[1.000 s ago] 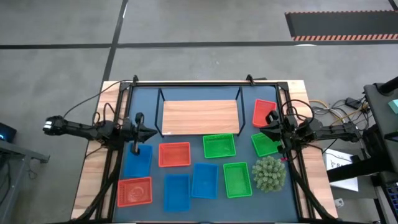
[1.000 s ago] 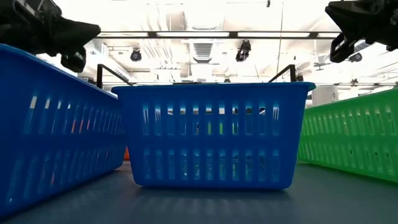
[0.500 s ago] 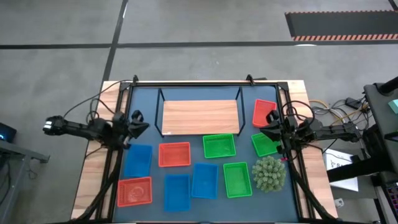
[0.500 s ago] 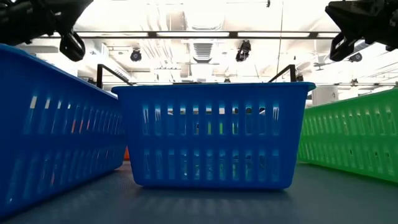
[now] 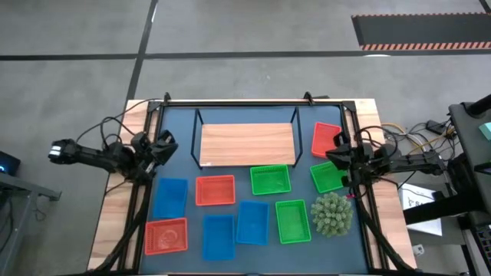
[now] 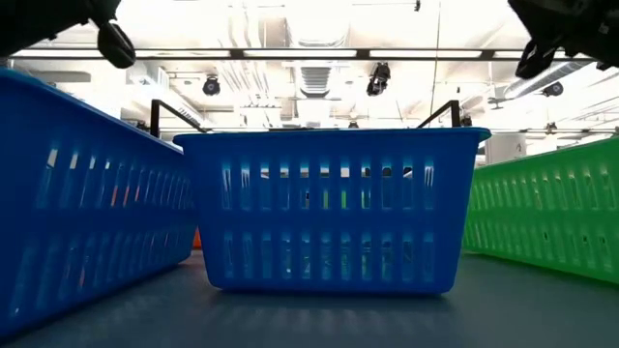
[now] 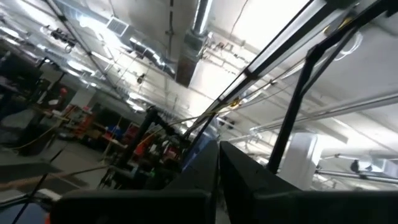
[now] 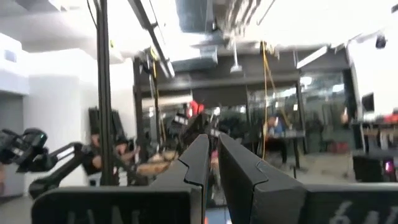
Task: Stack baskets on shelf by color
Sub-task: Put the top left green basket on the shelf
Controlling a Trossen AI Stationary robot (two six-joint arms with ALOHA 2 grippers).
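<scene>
The bench [image 5: 115, 230] is carrying a big dark blue mat [image 5: 178, 123], and everything is sitting on that mat. At 12 o'clock the wooden shelf [image 5: 247, 143] is standing with nothing on its board.

The baskets are lying in front of it and beside it. One red basket [image 5: 325, 138] is sitting at 2 o'clock, just right of the shelf. A green basket [image 5: 327, 177] is lying at 3 o'clock. Another green basket [image 5: 270, 180] and a red basket [image 5: 215, 190] are sitting near the middle. A blue basket [image 5: 170, 198] is resting at 9 o'clock. More blue, green and red ones are lying from 5 to 7 o'clock.

A spiky green ball [image 5: 332, 214] is sitting at 4 o'clock.

The left gripper [image 5: 164, 142] is hanging at 10 o'clock, jaws pressed together, holding nothing. The right gripper [image 5: 337, 153] is hanging at 3 o'clock, jaws nearly pressed together, holding nothing.
</scene>
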